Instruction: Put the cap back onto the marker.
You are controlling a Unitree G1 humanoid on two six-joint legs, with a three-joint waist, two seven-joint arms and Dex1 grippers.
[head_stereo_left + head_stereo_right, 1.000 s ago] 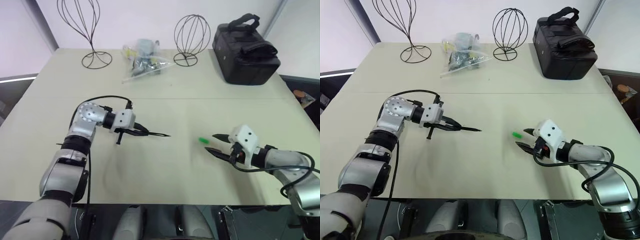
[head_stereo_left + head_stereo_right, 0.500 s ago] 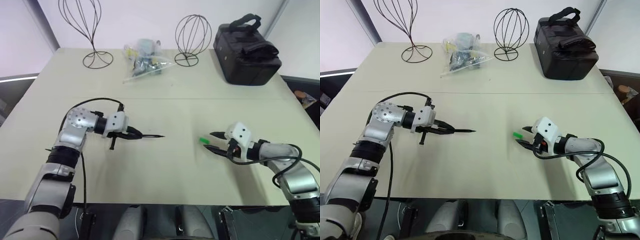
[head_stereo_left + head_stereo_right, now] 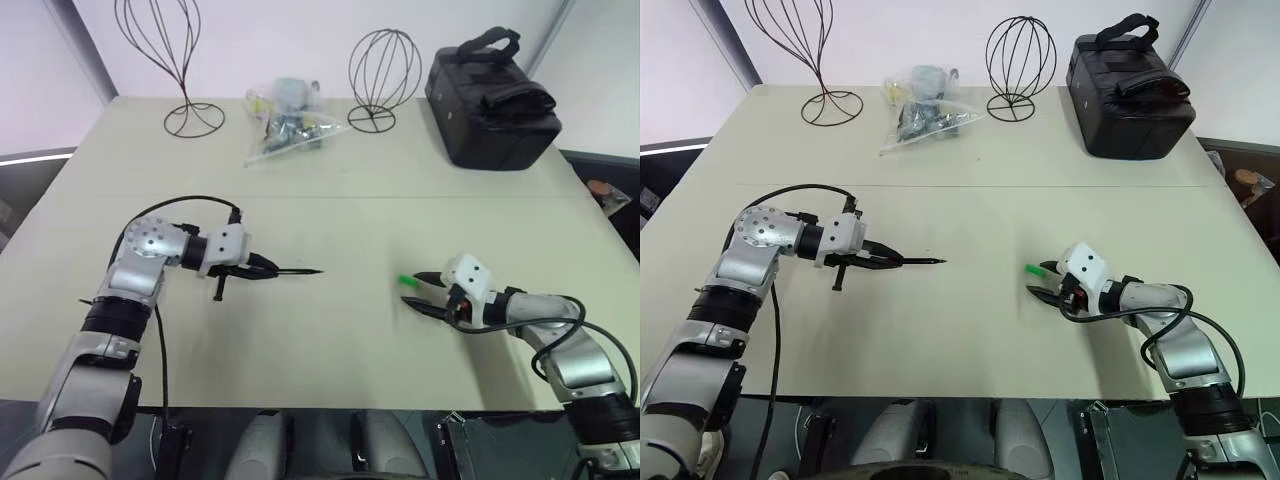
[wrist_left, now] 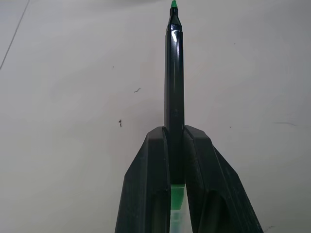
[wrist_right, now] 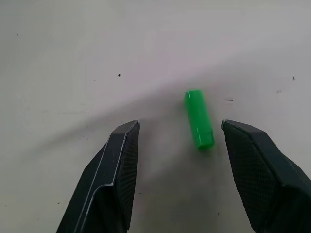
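A slim black marker (image 3: 296,271) with a green tip (image 4: 173,4) sticks out level from my left gripper (image 3: 262,269), which is shut on its barrel above the table's left half. The small green cap (image 3: 408,282) lies flat on the beige table (image 3: 330,330) at centre right. My right gripper (image 3: 419,292) is open just right of the cap. In the right wrist view the cap (image 5: 198,119) lies between the two spread fingers (image 5: 115,165), nearer one of them and touching neither.
A black bag (image 3: 492,100) stands at the back right. Two wire stands (image 3: 384,70) (image 3: 165,60) and a clear plastic bag of small items (image 3: 288,120) sit along the far edge.
My left gripper has drawn back to the left with the marker. My right gripper has slid left toward the cap, which has stayed put.
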